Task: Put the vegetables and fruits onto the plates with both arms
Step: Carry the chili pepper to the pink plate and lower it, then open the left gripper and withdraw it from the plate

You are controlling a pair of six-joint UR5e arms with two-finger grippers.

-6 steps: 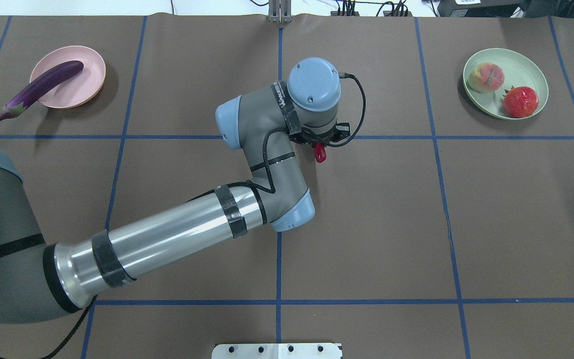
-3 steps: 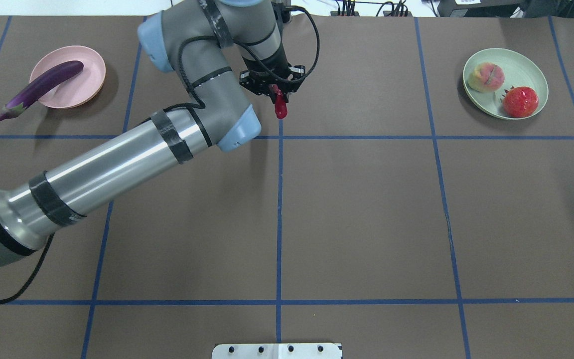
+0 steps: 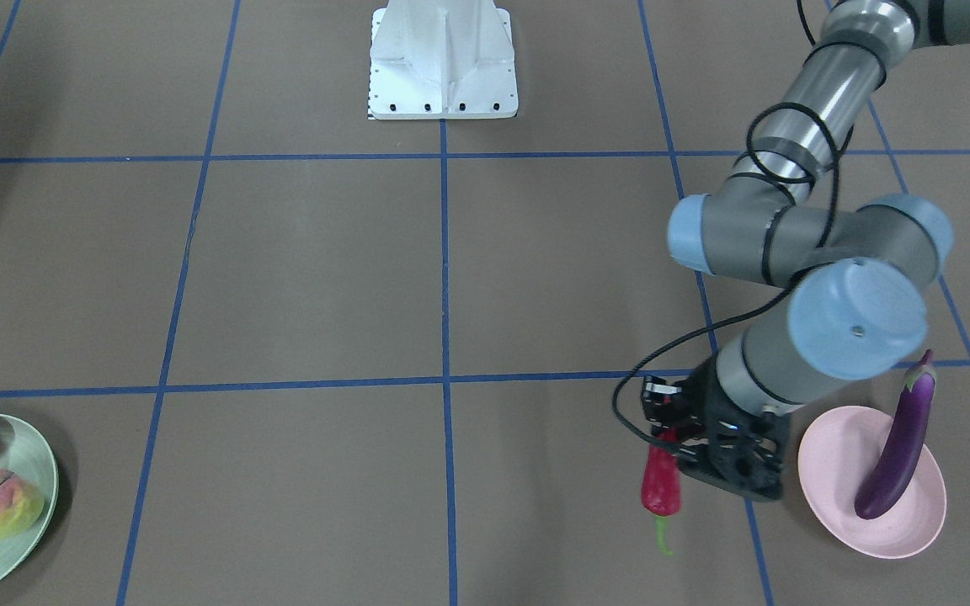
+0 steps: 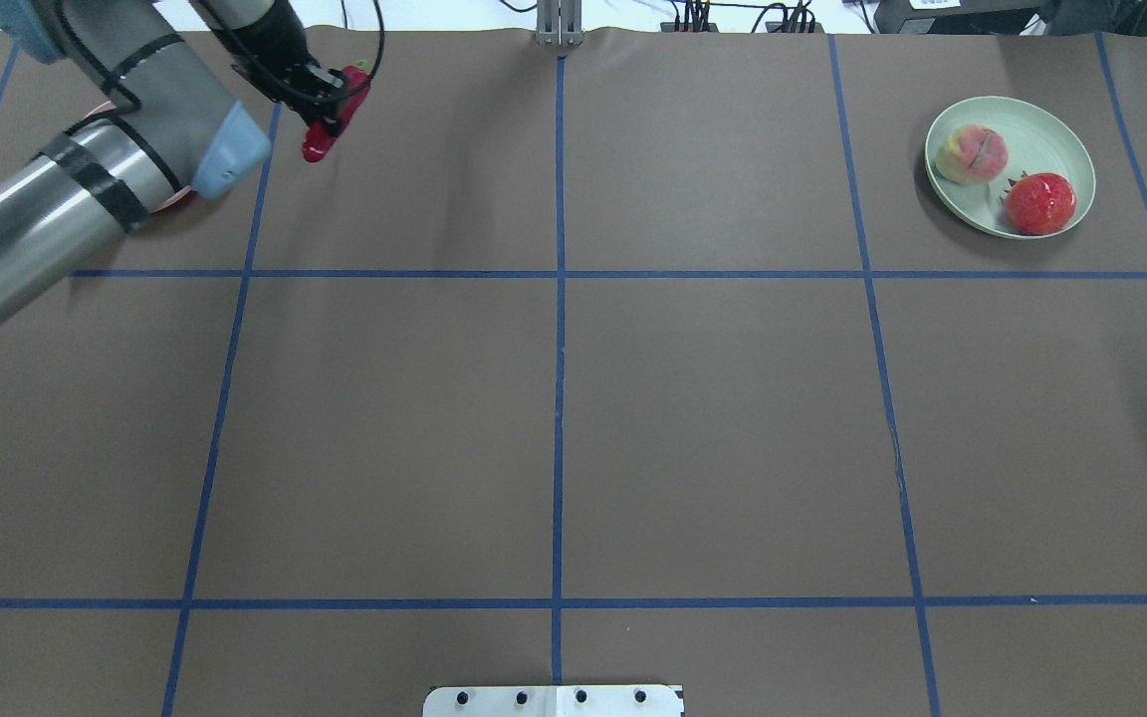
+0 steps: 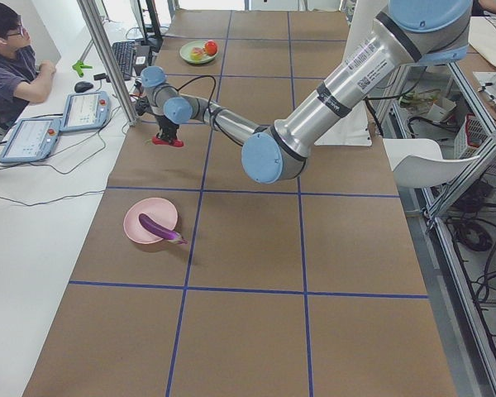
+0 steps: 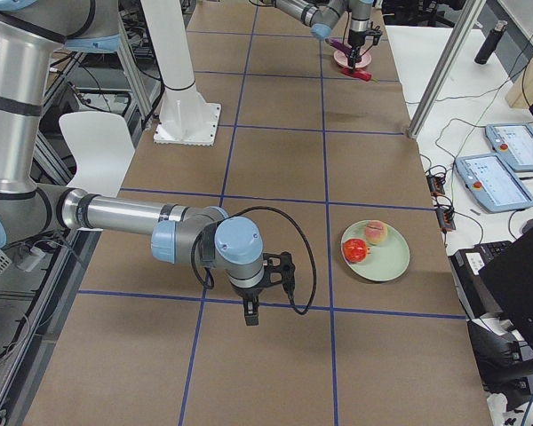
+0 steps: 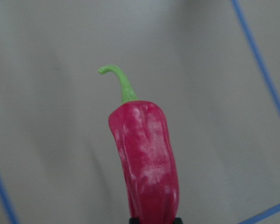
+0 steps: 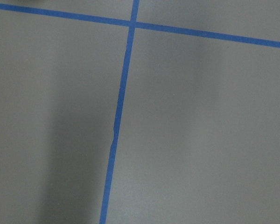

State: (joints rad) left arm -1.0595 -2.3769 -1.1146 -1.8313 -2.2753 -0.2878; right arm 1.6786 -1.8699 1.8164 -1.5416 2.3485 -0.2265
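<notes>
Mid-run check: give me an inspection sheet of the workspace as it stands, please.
surface: brown table cover with a blue tape grid.
job's things: chili pepper in the left gripper, short of the pink plate; eggplant lying across that plate, cap over the rim; peach and pomegranate on the green plate.
clutter: nothing seen.
grippers: left gripper shut on chili pepper; right gripper low over the cover, state cannot be told.
cables: black cable looping beside the left gripper.
surroundings: white base; seated person and teach pendants at the side bench.
</notes>
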